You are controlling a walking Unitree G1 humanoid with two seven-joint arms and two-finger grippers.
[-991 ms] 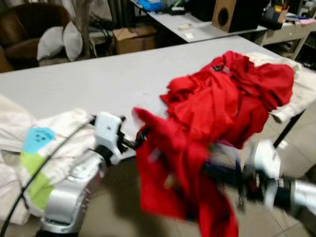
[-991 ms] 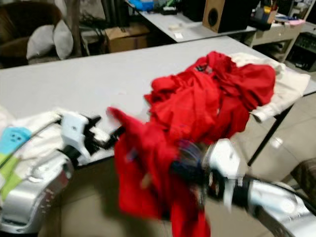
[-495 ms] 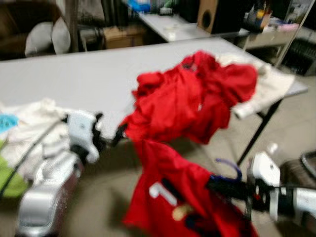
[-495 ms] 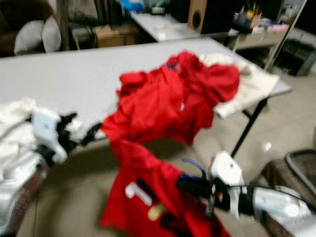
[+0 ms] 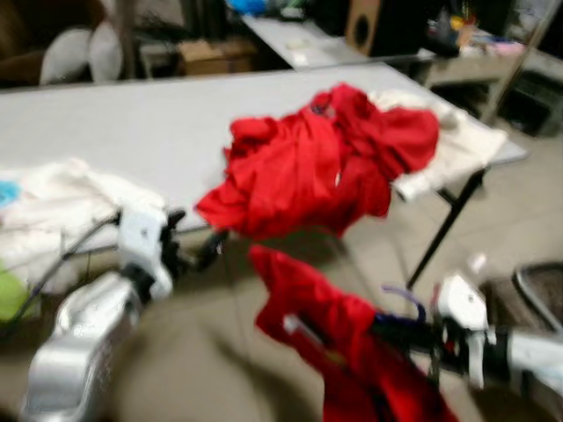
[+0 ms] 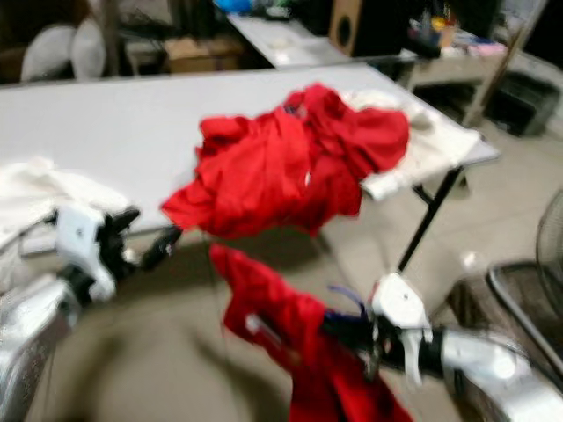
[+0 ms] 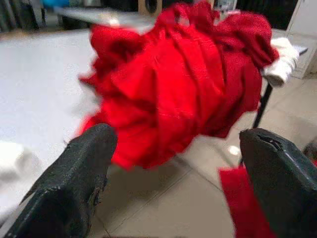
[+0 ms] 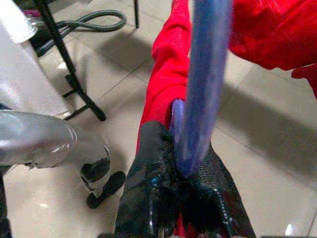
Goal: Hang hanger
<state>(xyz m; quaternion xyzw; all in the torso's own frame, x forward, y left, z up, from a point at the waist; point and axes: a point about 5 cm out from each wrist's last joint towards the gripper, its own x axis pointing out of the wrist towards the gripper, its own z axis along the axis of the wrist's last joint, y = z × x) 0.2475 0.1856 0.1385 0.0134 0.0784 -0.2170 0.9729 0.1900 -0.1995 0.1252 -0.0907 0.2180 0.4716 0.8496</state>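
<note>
right gripper (image 8: 184, 173) — jaws clenched on blue hanger (image 8: 204, 79), lengthwise along fingers | left gripper (image 7: 173, 163) — jaws released

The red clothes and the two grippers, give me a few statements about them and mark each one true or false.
1. The right gripper is clamped on a blue hanger. True.
2. The left gripper is shut on red cloth. False: its fingers are spread, holding nothing.
3. A red garment hangs from the hanger above the floor. True.
4. The red pile lies on the floor. False: it sits on the grey table, drooping over the edge.
</note>
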